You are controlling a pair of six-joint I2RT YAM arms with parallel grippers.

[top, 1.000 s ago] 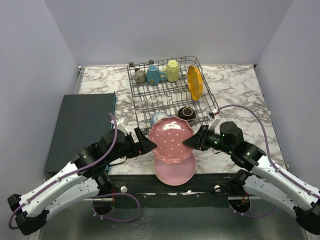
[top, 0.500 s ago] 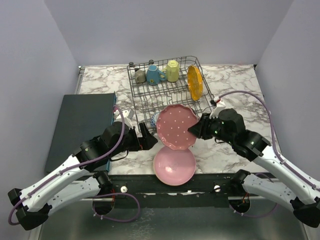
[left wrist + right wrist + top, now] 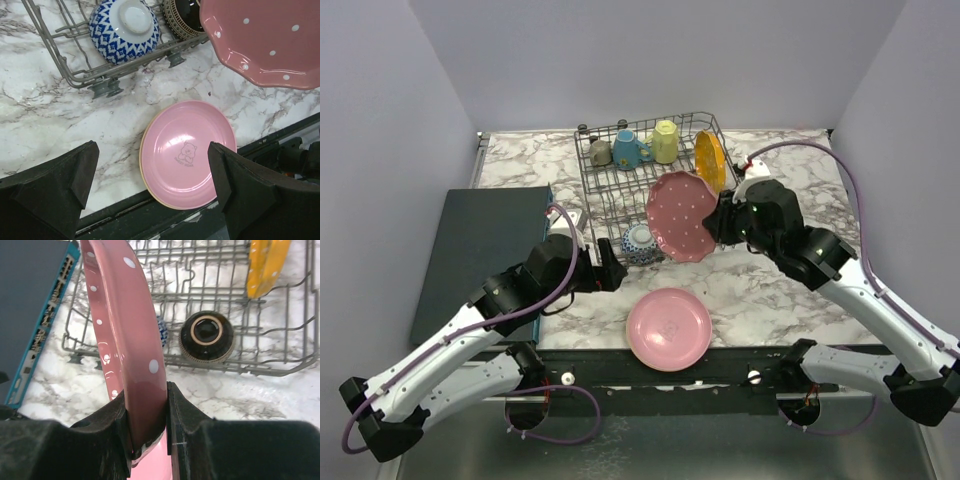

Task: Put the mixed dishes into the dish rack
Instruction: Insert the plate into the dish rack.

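When the top view is read as a clock face with twelve at the far wall, we find the rectangular grey wire dish rack [image 3: 592, 190] between the centre and twelve on the white marbled bench [image 3: 770, 290]. The right jaws are clamped on the rim of the scalloped pink white-dotted plate [image 3: 682, 216]. We see it raised and tilted over the rack's five o'clock part, its dotted face turned toward six.

The left jaws stand wide apart and hold nothing, just beside the rack's seven o'clock corner. In the left wrist view their black fingers [image 3: 55, 190] frame the plain pink round plate [image 3: 668, 329], which lies flat on the bench at six with a small bear printed at its centre.

Inside the rack we note:
- the blue-and-white patterned bowl [image 3: 640, 241], upturned at seven;
- the dark brown bowl [image 3: 206, 336], upturned beside it;
- the scalloped orange plate [image 3: 710, 162], on edge at two;
- the grey mug [image 3: 601, 152], blue mug [image 3: 628, 150] and yellow mug [image 3: 665, 141], in a row from eleven to twelve.

The dark flat mat [image 3: 485, 255] lies at nine.
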